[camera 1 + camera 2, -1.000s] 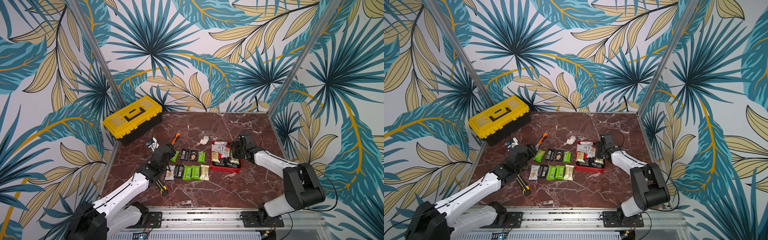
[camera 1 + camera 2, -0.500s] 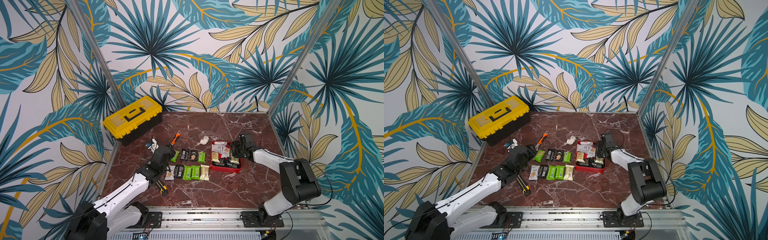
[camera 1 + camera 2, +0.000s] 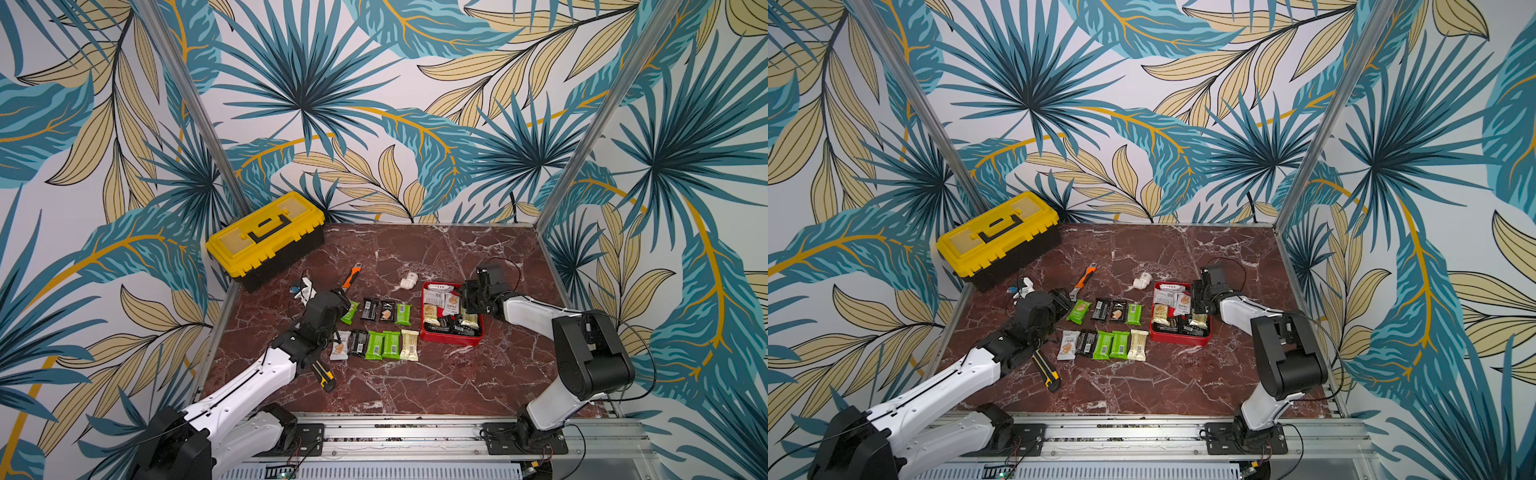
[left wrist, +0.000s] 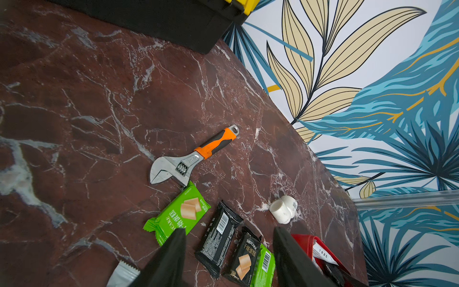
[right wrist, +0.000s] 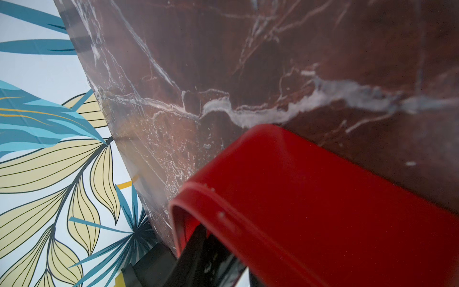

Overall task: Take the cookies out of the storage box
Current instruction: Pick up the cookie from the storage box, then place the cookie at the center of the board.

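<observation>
Right gripper, grip unclear, hugs the red box wall; clamping could drag it, scattering cookies. Left gripper gapes empty.

The storage box looks glossy plastic, the cookies shiny-wrapped, the table polished marble.

Blurred and cropped, the storage box hides the fingertips of the right end effector.

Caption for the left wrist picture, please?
Left hand open above snack packets, near a wrench and white fitting on a marble table.
</observation>
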